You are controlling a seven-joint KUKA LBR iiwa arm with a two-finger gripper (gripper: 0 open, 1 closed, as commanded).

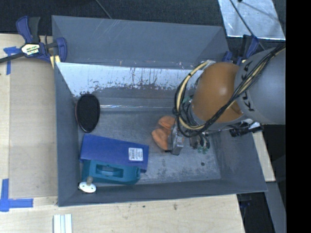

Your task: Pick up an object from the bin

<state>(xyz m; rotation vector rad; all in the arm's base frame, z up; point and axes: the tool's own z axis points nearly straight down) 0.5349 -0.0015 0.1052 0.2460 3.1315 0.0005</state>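
Note:
My gripper (176, 144) is down near the bin floor, right of the middle. An orange, lumpy soft thing (162, 132) lies just to its left, touching or nearly touching it, and part of that thing is hidden under the arm's cables. Whether the thing sits inside the gripper cannot be made out.
A blue box (112, 154) lies at the front left on top of a teal plastic object (111, 173). A small white disc (87, 187) sits at the front left corner. A black oval pad (88, 112) rests against the left wall. The arm's orange dome and cables cover the right side.

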